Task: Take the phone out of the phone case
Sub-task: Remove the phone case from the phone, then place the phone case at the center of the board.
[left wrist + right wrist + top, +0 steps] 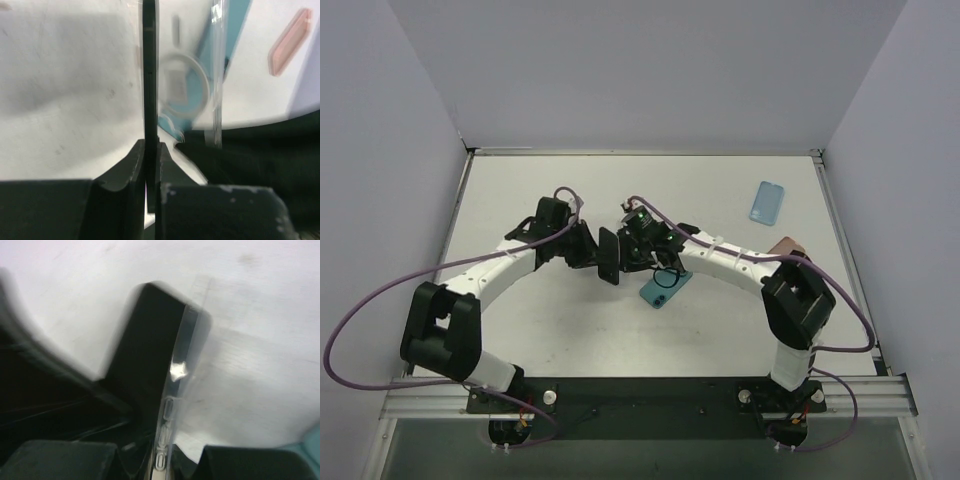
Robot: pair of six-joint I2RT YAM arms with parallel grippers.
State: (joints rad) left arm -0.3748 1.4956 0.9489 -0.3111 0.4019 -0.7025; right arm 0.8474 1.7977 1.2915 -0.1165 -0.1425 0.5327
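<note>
The black phone (609,257) hangs on edge above the table's middle, with my left gripper (592,250) shut on it. In the left wrist view the phone (150,75) stands as a thin dark slab pinched between the jaws of the left gripper (150,150). Beside it is the clear phone case (217,75), a gap showing between the two at the far end. My right gripper (628,250) faces the left one. In its own view the right gripper (167,460) is shut on the case's edge (175,390), the phone (145,340) lying against the case's left.
A teal phone (665,288) lies flat on the table just below the grippers. A blue case (767,202) lies at the back right. A pink case (290,42) lies near the right arm. Grey walls close in three sides.
</note>
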